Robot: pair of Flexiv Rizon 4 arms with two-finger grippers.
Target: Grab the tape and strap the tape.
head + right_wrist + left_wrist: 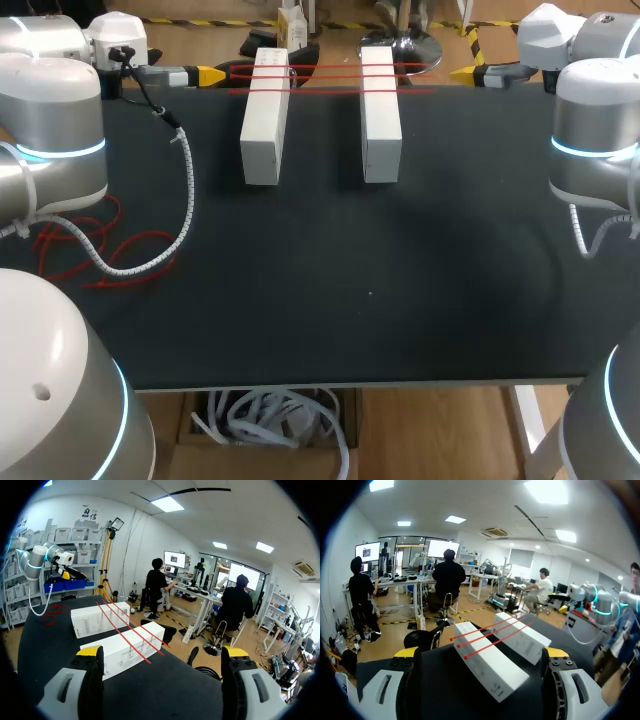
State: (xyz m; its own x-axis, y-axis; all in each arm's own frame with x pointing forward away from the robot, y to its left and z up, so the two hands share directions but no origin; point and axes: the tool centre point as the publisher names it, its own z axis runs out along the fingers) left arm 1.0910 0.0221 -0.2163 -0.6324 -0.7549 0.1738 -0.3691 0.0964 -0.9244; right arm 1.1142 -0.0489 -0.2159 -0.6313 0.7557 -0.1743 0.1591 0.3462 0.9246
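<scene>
Three thin red tape strands (325, 78) stretch taut across the far ends of two long white cardboard boxes, one on the left (265, 115) and one on the right (381, 115). The boxes lie side by side at 12 o'clock on the black table (350, 290). The left gripper (208, 75) sits at 11 o'clock and the right gripper (466, 73) at 1 o'clock. Each has its yellow-tipped fingers spread wide and holds nothing, and each faces the strands from its side.

Bright, even overhead light is washing the matte black tabletop (400, 300), which is throwing back almost no glare. Two white rectangular boxes (265, 120) at upper centre are glowing pale, casting only faint shadows.
</scene>
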